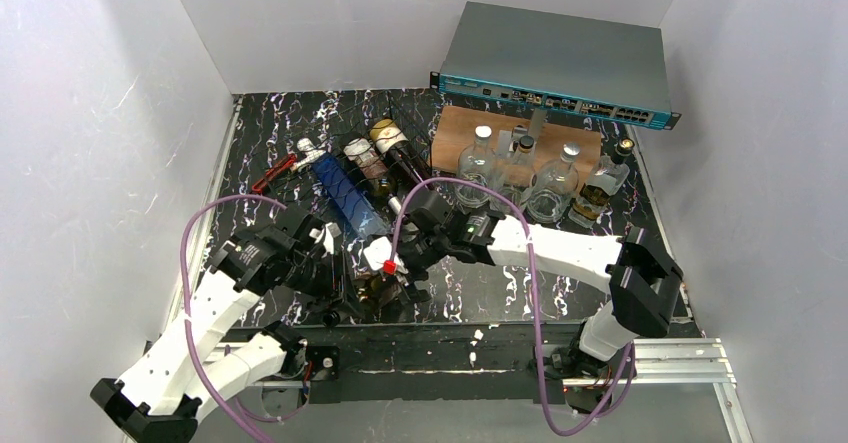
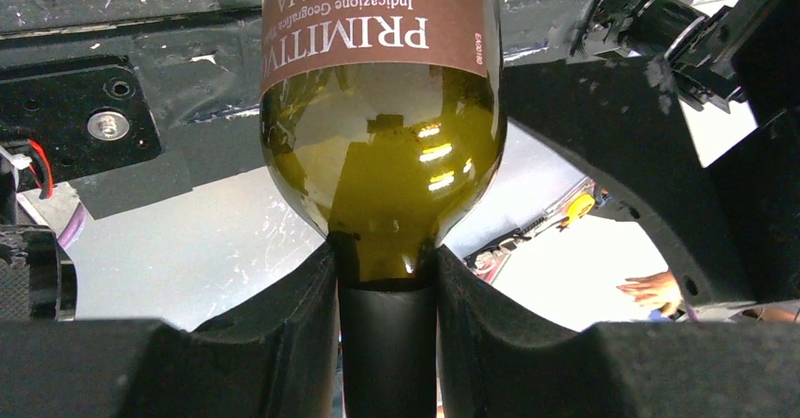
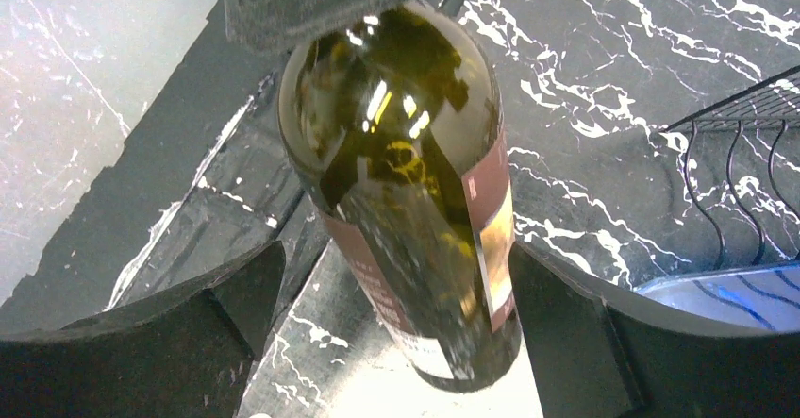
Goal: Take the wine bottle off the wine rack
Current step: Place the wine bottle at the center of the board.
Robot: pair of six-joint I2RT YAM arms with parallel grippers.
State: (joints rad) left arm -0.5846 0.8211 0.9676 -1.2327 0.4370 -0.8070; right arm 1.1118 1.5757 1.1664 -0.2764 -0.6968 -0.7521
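Observation:
The wine bottle (image 2: pixel 382 144) is dark green glass with a brown "PRIMITIVO PUGLIA" label and a black foil neck. My left gripper (image 2: pixel 387 276) is shut on that neck, just below the shoulder. In the right wrist view the bottle's body (image 3: pixel 406 192) lies between the fingers of my open right gripper (image 3: pixel 396 281); the left finger stands clear of it and the right finger (image 3: pixel 566 324) is close to the label. In the top view the bottle (image 1: pixel 372 291) is near the table's front edge, between my left gripper (image 1: pixel 338 278) and right gripper (image 1: pixel 400 271), in front of the black wire wine rack (image 1: pixel 385 168).
The rack holds a blue bottle (image 1: pixel 345 195) and two more bottles (image 1: pixel 385 158); its wire dividers (image 3: pixel 741 168) show at the right of the right wrist view. A brown board (image 1: pixel 450 128) carries clear glass bottles (image 1: pixel 552 188). A teal network switch (image 1: pixel 555 63) is behind it. A red tool (image 1: pixel 272 174) lies left.

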